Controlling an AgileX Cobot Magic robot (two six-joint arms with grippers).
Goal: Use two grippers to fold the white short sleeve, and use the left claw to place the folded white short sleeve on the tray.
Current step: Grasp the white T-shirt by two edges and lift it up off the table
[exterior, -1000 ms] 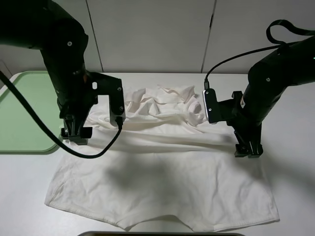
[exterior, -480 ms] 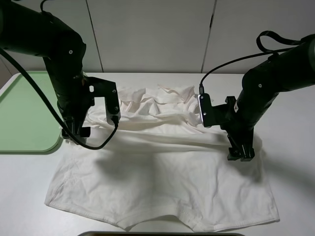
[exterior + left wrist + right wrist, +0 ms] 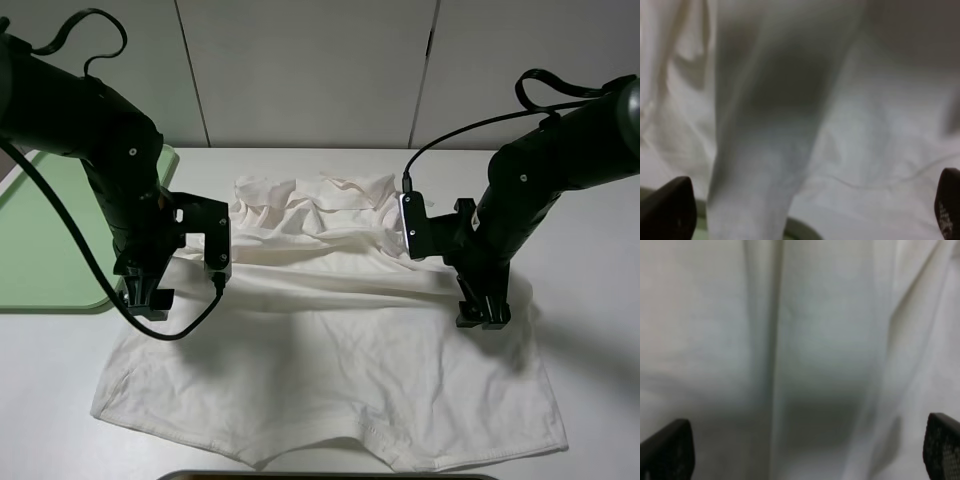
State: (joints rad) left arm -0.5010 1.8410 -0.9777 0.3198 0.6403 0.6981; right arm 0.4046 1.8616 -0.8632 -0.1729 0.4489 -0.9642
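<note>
Your white short sleeve (image 3: 330, 370) lies spread on the table (image 3: 600, 360) beside the tray (image 3: 50, 240), soft and floppy, so with the left claw (image 3: 143, 300) and right claw (image 3: 483, 317) wide open, pinch its side edges.

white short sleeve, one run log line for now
white short sleeve: spread on table, top bunched | left gripper: open, at left edge | right gripper: open, at right edge

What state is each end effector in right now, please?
Left end effector: open, holding nothing, down at the white short sleeve.
Right end effector: open, holding nothing, down at the white short sleeve too.
</note>
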